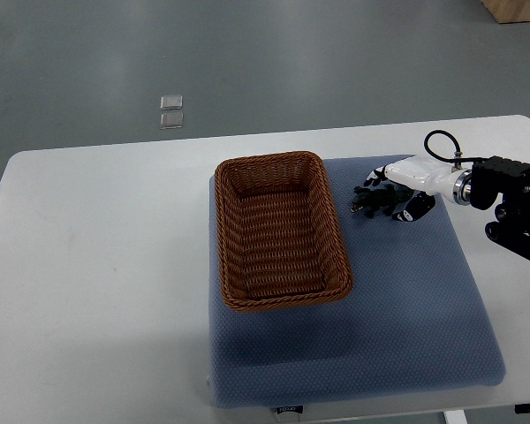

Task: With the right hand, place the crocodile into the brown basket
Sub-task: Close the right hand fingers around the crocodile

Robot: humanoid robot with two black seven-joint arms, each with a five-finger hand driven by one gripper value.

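The brown wicker basket [281, 231] sits empty in the middle of the frame, on a blue padded mat [406, 327] spread over the white bench [97, 265]. So the placing itself is not done. The small dark crocodile [377, 204] lies on the mat just to the right of the basket's upper right corner, close to the rim but outside it.

The right hand [405, 196], coming in from the right edge of the frame, is down over the toy. Its dark fingers [417, 208] curl around the crocodile's right-hand end, and they seem to be closing on it, though I can't tell from here whether the grip is firm or whether the toy has left the mat. By my reckoning the task is at the grasp, with the lift, the short carry leftward over the rim and the release all remaining.

The crocodile's long axis runs roughly left to right across the picture, tilted slightly. The end free of the hand points toward the basket; it is too small and dark to say whether that is head or tail.

The left arm does not show.
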